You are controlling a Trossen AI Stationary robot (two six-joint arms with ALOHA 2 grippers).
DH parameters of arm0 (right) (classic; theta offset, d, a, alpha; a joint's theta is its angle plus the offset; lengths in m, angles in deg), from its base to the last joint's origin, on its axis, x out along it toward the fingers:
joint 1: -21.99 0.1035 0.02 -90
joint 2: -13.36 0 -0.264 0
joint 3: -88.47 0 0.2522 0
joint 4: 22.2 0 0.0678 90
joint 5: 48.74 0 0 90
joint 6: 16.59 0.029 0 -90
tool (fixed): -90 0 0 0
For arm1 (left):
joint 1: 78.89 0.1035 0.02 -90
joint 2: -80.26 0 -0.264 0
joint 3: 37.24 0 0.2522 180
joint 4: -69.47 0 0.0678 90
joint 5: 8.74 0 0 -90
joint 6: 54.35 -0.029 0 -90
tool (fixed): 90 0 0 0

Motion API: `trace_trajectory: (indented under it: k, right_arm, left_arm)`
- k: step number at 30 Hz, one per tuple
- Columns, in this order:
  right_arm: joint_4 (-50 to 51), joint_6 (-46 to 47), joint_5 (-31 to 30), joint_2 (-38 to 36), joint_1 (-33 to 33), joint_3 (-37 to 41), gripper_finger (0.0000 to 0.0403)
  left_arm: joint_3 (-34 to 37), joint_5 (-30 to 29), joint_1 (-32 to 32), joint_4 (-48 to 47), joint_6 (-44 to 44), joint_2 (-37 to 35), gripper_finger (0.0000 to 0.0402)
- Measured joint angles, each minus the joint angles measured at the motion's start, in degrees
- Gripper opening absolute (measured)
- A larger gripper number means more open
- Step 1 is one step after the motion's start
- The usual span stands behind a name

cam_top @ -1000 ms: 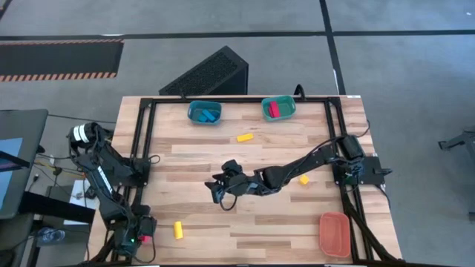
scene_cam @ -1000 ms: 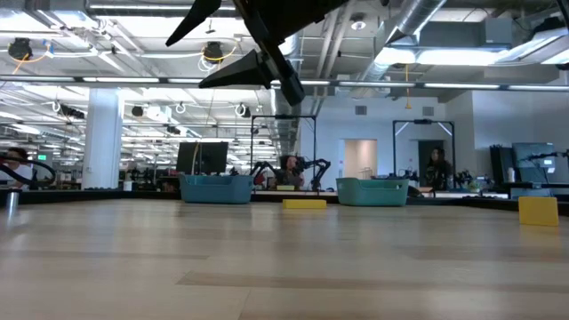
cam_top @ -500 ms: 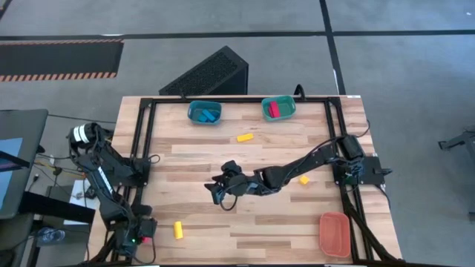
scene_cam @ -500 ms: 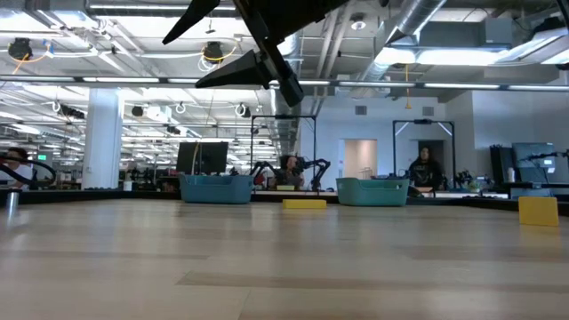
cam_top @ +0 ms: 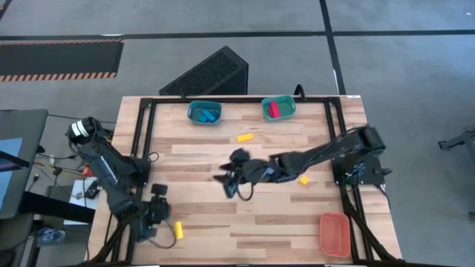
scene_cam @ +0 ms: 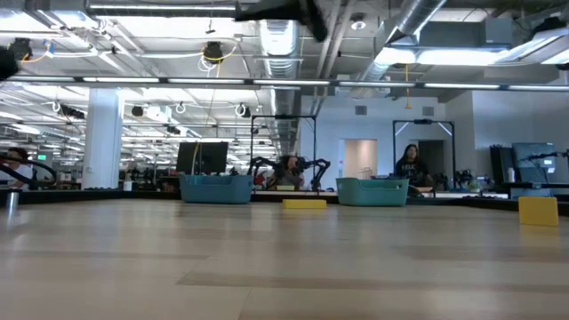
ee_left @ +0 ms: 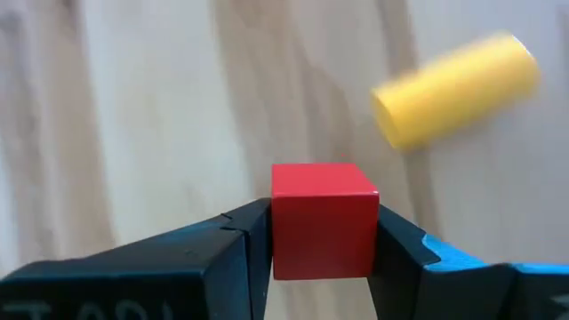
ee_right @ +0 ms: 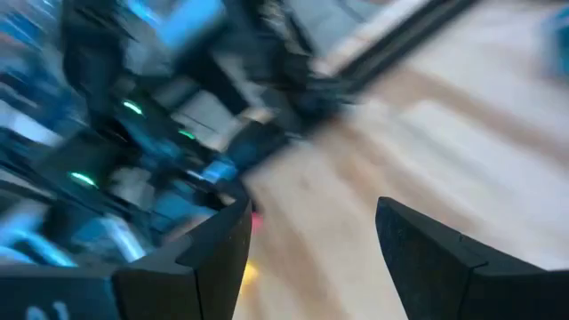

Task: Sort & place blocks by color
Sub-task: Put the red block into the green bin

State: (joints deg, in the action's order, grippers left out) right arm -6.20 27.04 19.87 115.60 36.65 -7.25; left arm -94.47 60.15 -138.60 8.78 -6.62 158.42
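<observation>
**Red cube pinched at the near-left corner**

The left wrist view gives what no other view does: the left gripper (ee_left: 322, 233) has its two dark fingers clamped on the sides of a red cube (ee_left: 322, 218), with a yellow block (ee_left: 455, 89) lying on the wood just beyond. From above, the cube itself is hidden; there the left gripper (cam_top: 159, 213) sits low at the near-left of the table (cam_top: 245, 222), just beside that yellow block (cam_top: 178, 231), the arm bent back toward its base at the left edge.

The high view alone lays out the rest. The right arm reaches from the right edge toward the table's middle, its gripper (cam_top: 231, 180) pointing left. The right wrist view shows its fingers (ee_right: 213, 258) spread wide with nothing between them. A small yellow cube (cam_top: 303, 179) rests near that arm's forearm, and a yellow bar (cam_top: 245, 136) lies farther back. At the far edge stand a blue bin (cam_top: 204, 113) with blue blocks and a teal bin (cam_top: 278, 109) with a red one; an orange bin (cam_top: 334, 233) sits near-right.

The low view shows the bar (scene_cam: 304, 204), both far bins, and people in the room behind. I can read no writing anywhere.
</observation>
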Motion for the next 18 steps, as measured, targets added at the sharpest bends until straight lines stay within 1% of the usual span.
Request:
trace_trajectory:
  k: [2,4,7,9,10,12,13,14,16,18]
  right_arm:
    - [9.5,-1.6,-3.4,-3.7,-0.1,0.0,0.0264]
    - [20.2,-1.7,-8.6,-6.9,0.1,0.0,0.0264]
    - [35.3,0.3,-15.9,-10.3,0.2,0.1,0.0264]
    - [41.0,3.0,-17.5,-12.7,-0.5,2.6,0.0264]
    - [41.0,3.9,-17.4,-13.9,-1.2,5.0,0.0264]
    - [37.3,5.6,-15.6,-16.4,-2.7,11.7,0.0264]
    - [33.6,5.9,-14.2,-17.6,-3.6,15.7,0.0264]
    - [28.1,6.0,-11.8,-18.8,-4.5,20.1,0.0264]
    - [13.8,6.1,-5.9,-20.9,-6.5,29.2,0.0264]
    - [-2.8,6.1,1.1,-21.9,-8.5,37.5,0.0264]
  left_arm:
    - [0.0,-0.2,3.6,0.3,-2.6,-1.4,0.0113]
    - [0.0,-0.4,7.4,0.5,-5.5,-2.9,0.0114]
    - [0.0,-1.7,13.3,2.4,-10.5,-5.2,0.0115]
    - [0.0,-2.5,17.5,4.2,-14.0,-6.8,0.0115]
    - [0.0,-2.8,19.8,5.9,-15.8,-7.4,0.0115]
    - [-0.1,-3.4,24.5,9.0,-19.1,-8.3,0.0115]
    - [-0.1,-3.6,27.2,11.2,-20.9,-8.6,0.0115]
    - [-0.1,-3.6,29.7,14.2,-22.9,-8.6,0.0115]
    - [-0.1,-2.9,34.7,19.9,-27.5,-8.4,0.0116]
    - [-0.2,-1.8,39.3,25.7,-33.3,-7.9,0.0116]
